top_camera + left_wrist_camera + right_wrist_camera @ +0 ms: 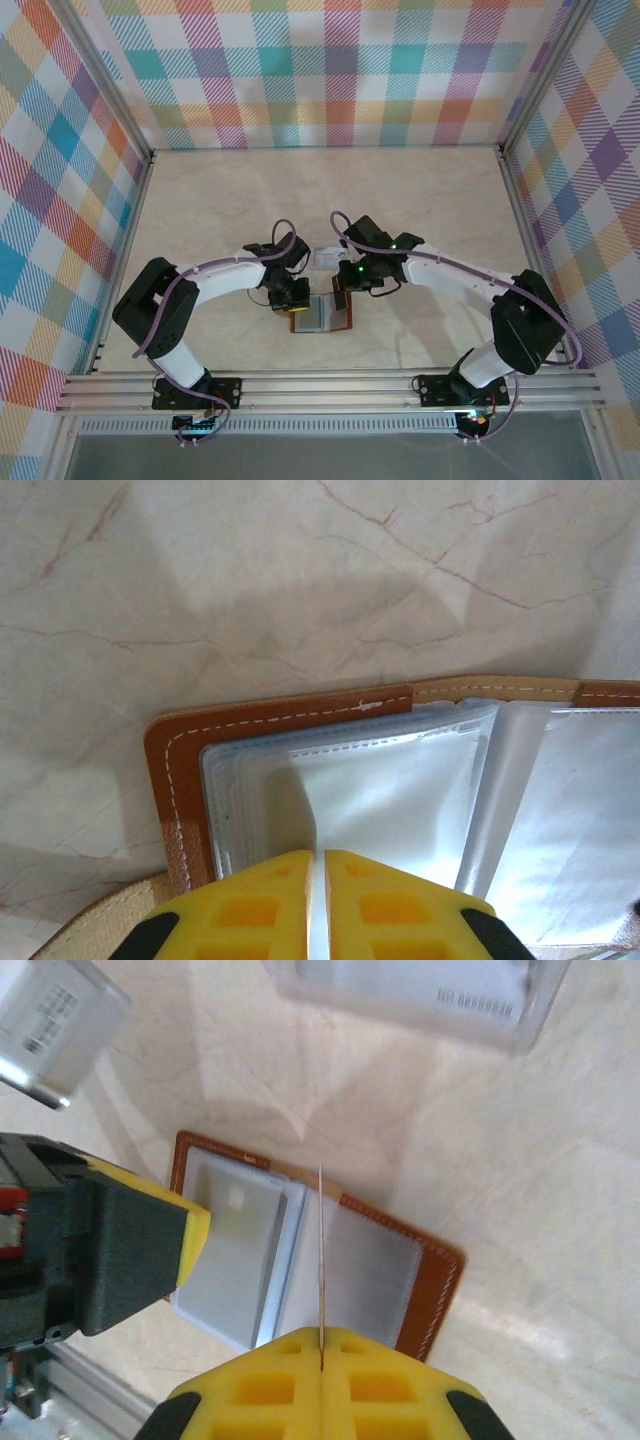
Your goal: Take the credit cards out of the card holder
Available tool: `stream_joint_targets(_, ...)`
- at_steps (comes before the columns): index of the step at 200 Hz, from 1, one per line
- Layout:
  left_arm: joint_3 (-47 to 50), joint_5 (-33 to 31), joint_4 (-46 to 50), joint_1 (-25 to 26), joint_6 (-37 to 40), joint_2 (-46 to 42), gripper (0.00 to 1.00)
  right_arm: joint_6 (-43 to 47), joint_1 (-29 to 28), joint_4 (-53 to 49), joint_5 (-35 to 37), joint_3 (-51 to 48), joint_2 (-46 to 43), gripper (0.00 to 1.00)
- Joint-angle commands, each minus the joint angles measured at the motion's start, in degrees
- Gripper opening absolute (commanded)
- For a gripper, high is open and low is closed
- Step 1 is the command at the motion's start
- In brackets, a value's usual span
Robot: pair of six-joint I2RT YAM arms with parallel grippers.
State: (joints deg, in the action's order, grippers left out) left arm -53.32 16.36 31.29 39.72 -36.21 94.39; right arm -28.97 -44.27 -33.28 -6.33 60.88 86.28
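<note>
At the counter's near edge, about midway between its left and right edges, the card holder [322, 318] is laid open and flat.

- Left half: the left claw [318, 862] is closed down to a thin slit. A clear sleeve [390, 800] appears to be pinched in it. This is judged a hold-down grip, not a pull.
- Middle, just beyond the holder toward the far edge: a clear plastic tray with a white card [420, 985] in it sits on the counter. One is counted as out.
- Right half: the right claw [322, 1355] is shut tight on a credit card [321, 1260], seen edge-on as a thin line over the holder's spine. Whether its far end is clear of its sleeve cannot be told.

Progress is judged well along, with a second card in hand and not yet set down. The left sleeve stack reads greyer and more opaque than the right, so another card may be left, unconfirmed.

Holder look: tan-brown leather border with white stitching, rounded corners, layered clear sleeves, and a grey-blue inside.
</note>
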Motion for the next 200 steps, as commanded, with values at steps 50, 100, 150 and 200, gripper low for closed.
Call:
stream_joint_targets(50, -1.9, -3.91, 4.65, 0.57, 0.03, -4.19, 0.16, 45.88, 0.6, -6.94, 5.49, 11.42, 3.2, 0.02)
stream_joint_targets(100, 0.06, -5.93, 6.06, -0.75, -0.06, -8.49, 0.17, 63.29, 3.26, -14.83, 9.13, 23.87, 12.1, 0.0)
stream_joint_targets(150, 3.14, -6.08, 7.12, -3.97, 0.36, -13.3, 0.18, 72.27, 5.9, -21.13, 5.95, 37.01, 21.21, 0.0)
stream_joint_targets(200, 5.38, -5.48, 7.3, -6.45, 0.92, -15.7, 0.19, 76.09, 6.74, -27.39, 3.91, 49.56, 31.14, 0.0)
